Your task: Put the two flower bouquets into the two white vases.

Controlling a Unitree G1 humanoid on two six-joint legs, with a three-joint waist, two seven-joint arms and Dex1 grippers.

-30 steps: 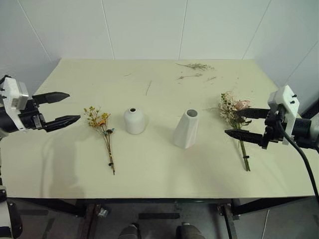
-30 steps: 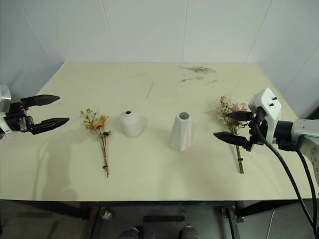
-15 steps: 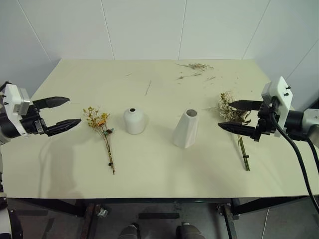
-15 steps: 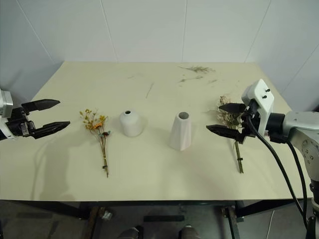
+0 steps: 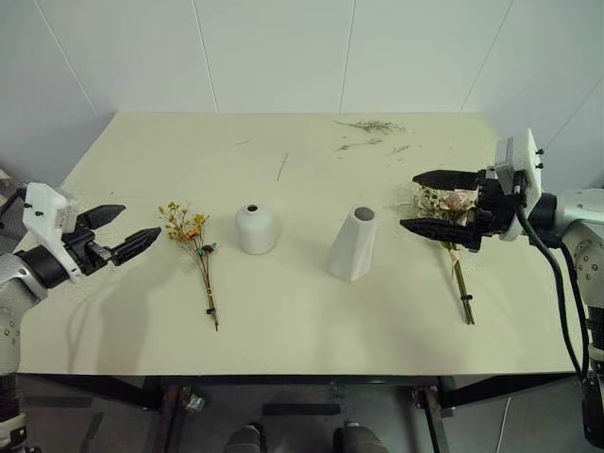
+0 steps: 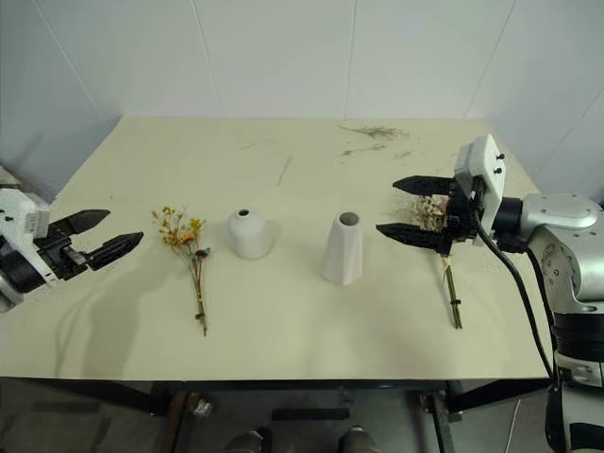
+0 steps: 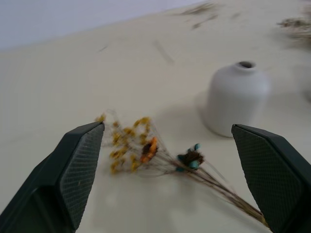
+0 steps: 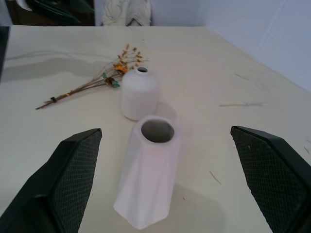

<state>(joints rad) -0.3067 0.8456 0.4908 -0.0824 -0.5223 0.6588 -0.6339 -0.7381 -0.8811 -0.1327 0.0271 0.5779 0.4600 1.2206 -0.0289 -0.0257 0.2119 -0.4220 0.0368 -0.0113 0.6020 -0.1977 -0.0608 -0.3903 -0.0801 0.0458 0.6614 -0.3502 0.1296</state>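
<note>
Over the last second the right gripper [image 5: 423, 202] has swung inward and up, so it now hangs over the heads of the rose bunch [image 5: 449, 226] with its jaws spread and empty; the left gripper [image 5: 130, 233] has sunk a little and points at the yellow sprig [image 5: 192, 247], jaws spread too, holding nothing.

Nothing of the task is done yet. Both bunches lie flat on the desk [image 5: 283, 311]: the sprig just left of the round vase [image 5: 255, 228], the rose bunch right of the tall vase [image 5: 353, 243]. Both vases stand upright and empty between them. Each bunch must yet be gripped, lifted and put in.

No brand, label or writing can be read anywhere.
</note>
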